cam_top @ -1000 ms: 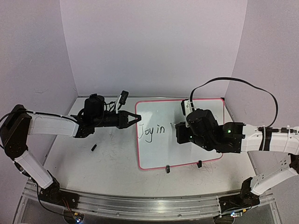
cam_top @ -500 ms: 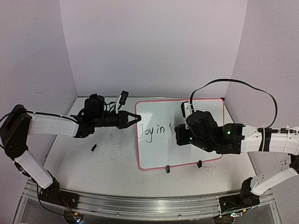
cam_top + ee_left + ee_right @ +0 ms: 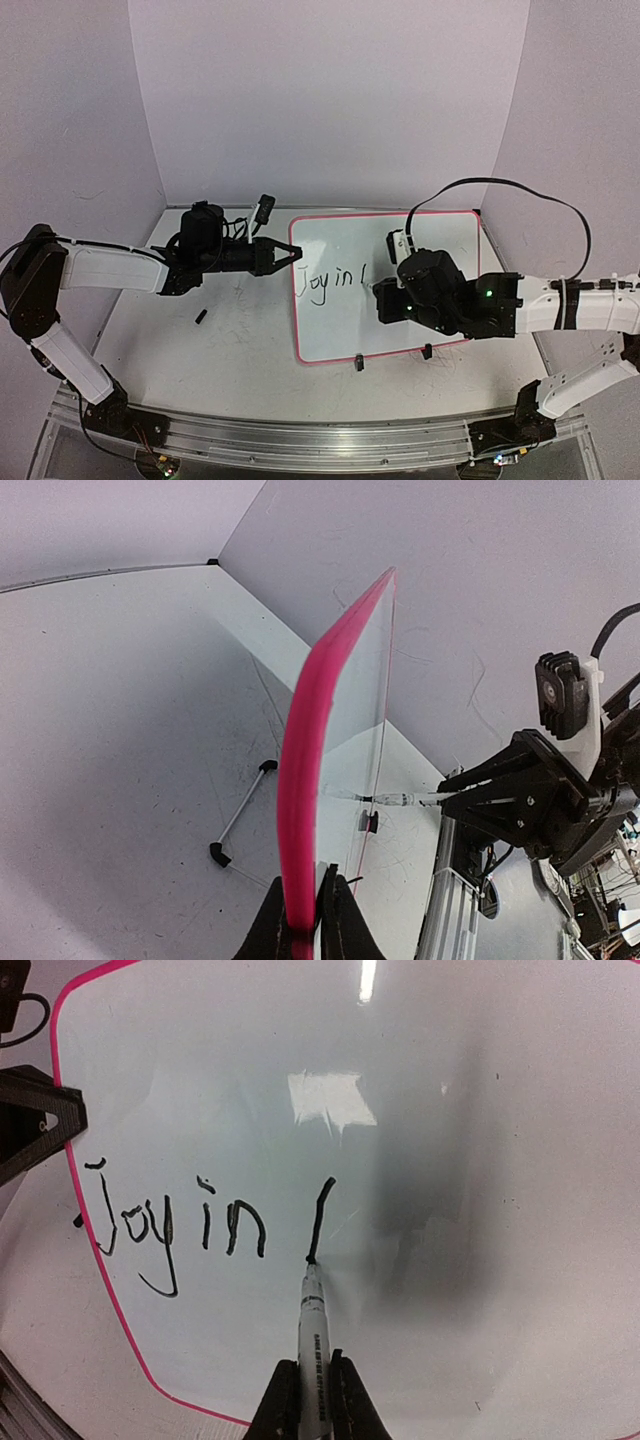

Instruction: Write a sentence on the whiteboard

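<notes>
The whiteboard (image 3: 430,235), white with a pink-red border, lies right of centre and reads "Joy in" followed by one downward stroke. My left gripper (image 3: 297,254) is shut on its left edge; in the left wrist view the gripper (image 3: 305,920) pinches the pink rim of the whiteboard (image 3: 300,740). My right gripper (image 3: 312,1390) is shut on a white marker (image 3: 312,1325). Its black tip touches the board at the lower end of the new stroke (image 3: 318,1220). From above, the right gripper (image 3: 380,298) is mostly hidden under its wrist.
A small black cap (image 3: 201,317) lies on the scribbled grey tabletop left of the board. Two black clips (image 3: 358,363) (image 3: 427,351) sit on the board's near edge. White walls enclose the back and sides, and a metal rail (image 3: 300,440) runs along the front.
The right gripper moved toward the near edge with the marker, drawing a downward stroke after "in". The left arm stayed still on the board's edge.
</notes>
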Motion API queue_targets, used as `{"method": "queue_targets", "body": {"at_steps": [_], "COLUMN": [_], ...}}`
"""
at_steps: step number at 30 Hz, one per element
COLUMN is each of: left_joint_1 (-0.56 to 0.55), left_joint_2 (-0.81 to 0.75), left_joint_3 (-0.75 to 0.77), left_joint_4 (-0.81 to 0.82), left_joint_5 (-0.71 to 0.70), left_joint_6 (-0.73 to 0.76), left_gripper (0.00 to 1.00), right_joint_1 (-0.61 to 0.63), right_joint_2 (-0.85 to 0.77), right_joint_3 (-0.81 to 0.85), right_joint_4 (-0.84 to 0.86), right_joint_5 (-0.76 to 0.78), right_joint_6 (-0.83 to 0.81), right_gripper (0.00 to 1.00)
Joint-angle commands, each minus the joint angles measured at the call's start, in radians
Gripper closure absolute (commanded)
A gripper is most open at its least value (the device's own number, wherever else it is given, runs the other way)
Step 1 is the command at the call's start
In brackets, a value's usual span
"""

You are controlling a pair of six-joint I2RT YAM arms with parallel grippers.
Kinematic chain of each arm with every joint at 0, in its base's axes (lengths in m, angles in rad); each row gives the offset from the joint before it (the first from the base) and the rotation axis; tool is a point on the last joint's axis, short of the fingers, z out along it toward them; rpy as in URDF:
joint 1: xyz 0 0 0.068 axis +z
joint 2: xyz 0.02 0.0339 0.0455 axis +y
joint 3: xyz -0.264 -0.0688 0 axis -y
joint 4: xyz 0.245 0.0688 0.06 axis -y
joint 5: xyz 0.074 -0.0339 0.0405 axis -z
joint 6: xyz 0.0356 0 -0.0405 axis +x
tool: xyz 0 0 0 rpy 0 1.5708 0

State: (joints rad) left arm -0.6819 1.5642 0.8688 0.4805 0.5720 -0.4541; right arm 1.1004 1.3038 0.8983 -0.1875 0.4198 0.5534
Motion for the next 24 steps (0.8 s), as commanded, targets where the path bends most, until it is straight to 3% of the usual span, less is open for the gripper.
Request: {"method": "queue_targets", "body": {"at_steps": [1, 6, 12, 24], "left_joint_1": [0.004, 0.004, 0.004, 0.002], "left_joint_2": [-0.017, -0.02, -0.019, -0.024], "left_joint_3": [-0.005, -0.008, -0.005, -0.004], "left_joint_4": [-0.004, -0.003, -0.003, -0.004], "left_joint_5": [-0.072, -0.072, -0.072, -0.069], "left_joint_6": [0.014, 0.012, 0.011, 0.011], "left_gripper": [1.0, 1.0, 1.0, 1.0], "right_joint_1": [-0.003, -0.003, -0.003, -0.004], "right_joint_2": [-0.02, -0.066, -0.101, -0.025], "right_joint_3": [-0.015, -0.004, -0.007, 0.032], "right_joint_4": [-0.042, -0.058, 0.07, 0.099], "right_joint_5": [0.036, 0.108, -0.011, 0.025], "right_joint_6": [0.023, 0.016, -0.067, -0.065], "right_gripper": [1.0, 1.0, 1.0, 1.0]}}
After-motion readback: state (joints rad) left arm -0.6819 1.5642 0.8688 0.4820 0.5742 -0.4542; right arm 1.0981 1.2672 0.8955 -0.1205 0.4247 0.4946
